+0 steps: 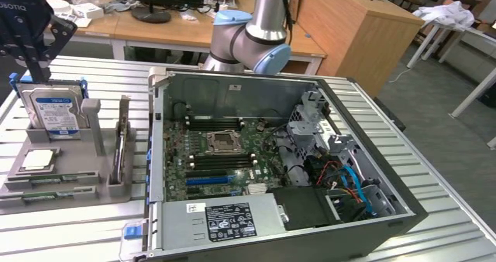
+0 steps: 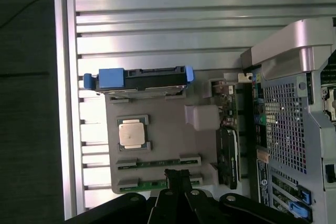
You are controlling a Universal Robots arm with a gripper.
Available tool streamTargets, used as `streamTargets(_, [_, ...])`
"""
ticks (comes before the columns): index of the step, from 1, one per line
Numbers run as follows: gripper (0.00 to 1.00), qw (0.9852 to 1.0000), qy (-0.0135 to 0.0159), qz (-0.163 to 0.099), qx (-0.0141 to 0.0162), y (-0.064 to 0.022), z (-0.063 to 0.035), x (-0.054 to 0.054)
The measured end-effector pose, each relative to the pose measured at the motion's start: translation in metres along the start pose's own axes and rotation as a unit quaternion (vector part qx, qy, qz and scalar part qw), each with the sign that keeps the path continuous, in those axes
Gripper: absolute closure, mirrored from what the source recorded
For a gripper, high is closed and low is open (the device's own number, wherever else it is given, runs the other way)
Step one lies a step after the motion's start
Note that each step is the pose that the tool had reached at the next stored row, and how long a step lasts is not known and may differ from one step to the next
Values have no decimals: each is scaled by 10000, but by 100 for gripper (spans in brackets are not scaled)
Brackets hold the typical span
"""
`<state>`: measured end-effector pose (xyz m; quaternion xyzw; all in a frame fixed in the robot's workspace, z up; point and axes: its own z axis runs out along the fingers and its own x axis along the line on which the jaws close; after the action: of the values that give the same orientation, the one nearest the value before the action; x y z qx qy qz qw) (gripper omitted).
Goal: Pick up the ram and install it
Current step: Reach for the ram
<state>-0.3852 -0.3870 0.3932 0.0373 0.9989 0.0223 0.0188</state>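
Slatted table (image 1: pixel 69 233) holds tray (image 2: pixel 168 135); wrist view shows claw (image 2: pixel 177 174) pressed together above ram (image 2: pixel 149 184).

- Table (image 1: pixel 69 233): holder (image 1: pixel 78 187) at the exterior view's left, case (image 1: pixel 407 212) just beside it on the right.
- Hard drive (image 1: pixel 54 112) stands upright at the holder's back.
- CPU (image 1: pixel 37 160) lies on the holder, in front of the hard drive.
- Ram (image 1: pixel 43 197) lies along the holder's front edge, in front of the CPU.
- Gripper (image 1: pixel 36 70), upper left of the frame, is over the ram.
- Motherboard (image 1: pixel 225 151) lies inside the case, with the power supply (image 1: pixel 225 218) in front of it.
- Arm (image 1: pixel 252 38) rises behind the case, top centre.
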Motion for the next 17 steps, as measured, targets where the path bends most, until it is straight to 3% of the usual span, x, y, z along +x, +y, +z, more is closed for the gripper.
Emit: streamTargets(17, [89,10000,0,-1,0,-199,-9,-9])
